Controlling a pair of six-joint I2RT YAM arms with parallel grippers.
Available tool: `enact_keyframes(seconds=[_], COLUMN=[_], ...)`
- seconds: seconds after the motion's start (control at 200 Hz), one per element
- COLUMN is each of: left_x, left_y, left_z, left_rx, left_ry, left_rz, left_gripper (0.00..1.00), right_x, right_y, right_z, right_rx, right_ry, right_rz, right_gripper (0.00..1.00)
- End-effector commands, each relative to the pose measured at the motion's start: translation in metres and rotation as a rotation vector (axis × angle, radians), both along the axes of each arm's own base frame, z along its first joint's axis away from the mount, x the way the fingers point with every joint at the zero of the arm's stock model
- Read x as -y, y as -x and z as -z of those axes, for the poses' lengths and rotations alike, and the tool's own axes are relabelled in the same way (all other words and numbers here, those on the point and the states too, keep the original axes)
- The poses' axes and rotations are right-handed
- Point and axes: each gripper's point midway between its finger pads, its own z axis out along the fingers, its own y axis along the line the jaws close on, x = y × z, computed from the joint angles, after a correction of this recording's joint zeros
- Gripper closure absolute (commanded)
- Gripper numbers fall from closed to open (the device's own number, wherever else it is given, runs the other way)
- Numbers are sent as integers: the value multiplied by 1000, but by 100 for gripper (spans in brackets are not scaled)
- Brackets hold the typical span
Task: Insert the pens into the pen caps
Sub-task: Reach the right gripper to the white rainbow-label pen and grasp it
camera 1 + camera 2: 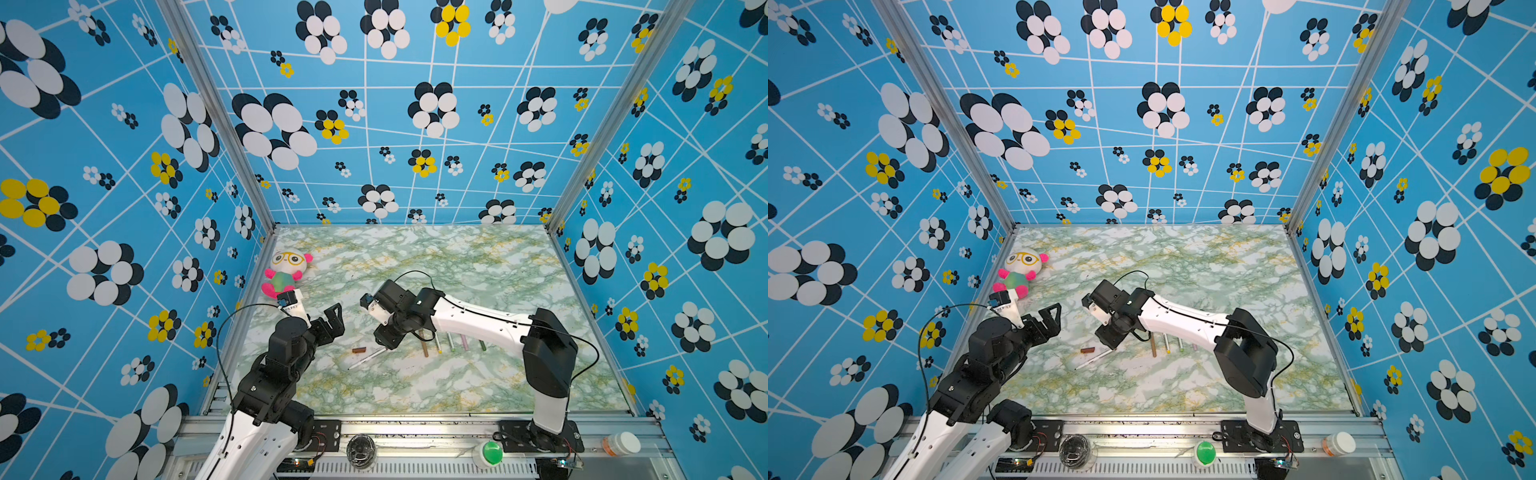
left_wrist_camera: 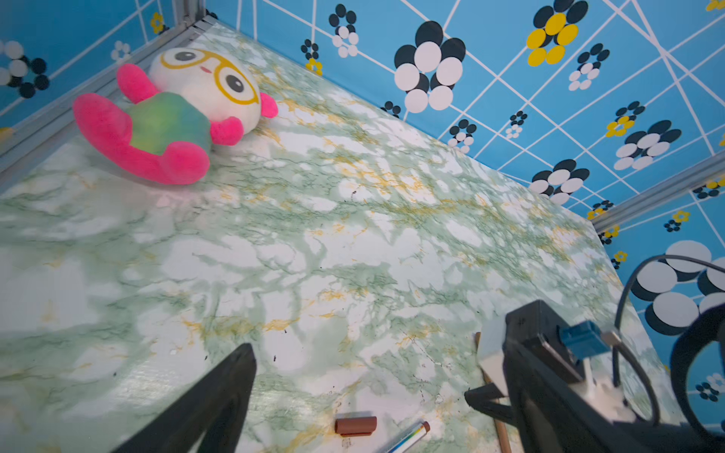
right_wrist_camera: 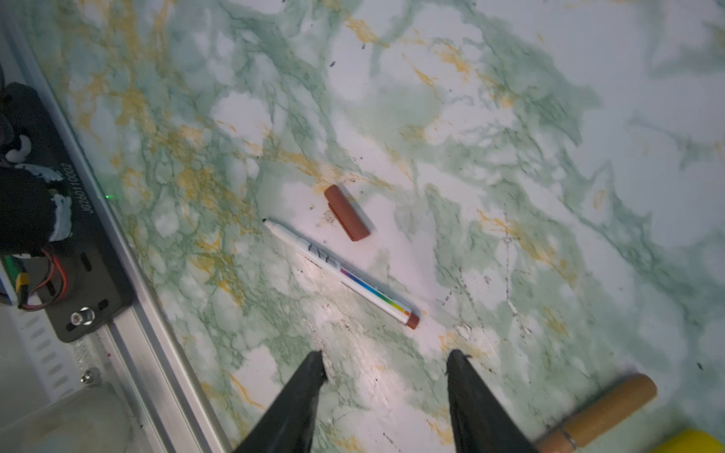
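- My right gripper (image 3: 384, 362): jaws well apart, nothing between them, hanging low over the table (image 3: 549, 117).
- My left gripper (image 1: 334, 318): jaws spread wide and empty. It is raised off to the left, well apart from the work.
- Target is the white pen (image 3: 341, 274), uncapped and lying flat on the table. In a top view it runs diagonally (image 1: 368, 358).
- Key relation: the pen's long axis runs obliquely from my right fingertips, more across than away. Its brown end plug is the near end, just ahead of them, and the dark nib is the far end, toward the front rail.
- So my jaws line up on the plug end, not the barrel middle (I judge a short advance along the axis is needed before closing across it).
- The brown cap (image 3: 347, 213) lies just beside the pen's nib half, roughly parallel and not touching. In a top view it sits on the pen's left-arm side (image 1: 359, 350).
- The right arm is clearly nearer the pen. The cap lies between the two grippers, so it looks like the left's pick.
- The tan pen (image 3: 600, 412) sits capped close by my right finger, and the other capped pens lie in a row under that arm.
- Judgement: this is the last pair left.
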Motion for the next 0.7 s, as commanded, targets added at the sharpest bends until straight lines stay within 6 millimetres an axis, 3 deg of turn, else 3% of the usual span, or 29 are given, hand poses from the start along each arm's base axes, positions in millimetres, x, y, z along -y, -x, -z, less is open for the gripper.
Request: enact_keyframes(seconds=[0.0,0.26,0.61,0.635,0.695], left_x=[-22,-30,-31,-31,-32], left_y=[7,12,13,14,14], left_z=[-3,-1,1,1,1], left_rx=[0,-4,3,4,7], left_ry=[-16,-27,-16,-14,-12], left_rz=[-111,-141,-147,-149,-152], left_gripper=[1,1,1,1,1], right_x=[-24,-33,-33,-32,-31], right_y=[12,26,21,21,21], right_z=[4,39,60,73,79], right_rx=[34,34,41,28,22], right_ry=[-3,76,132,157,174], right_rz=[-148,-207,-194,-195,-199], right_gripper=[46,46,47,48,49])
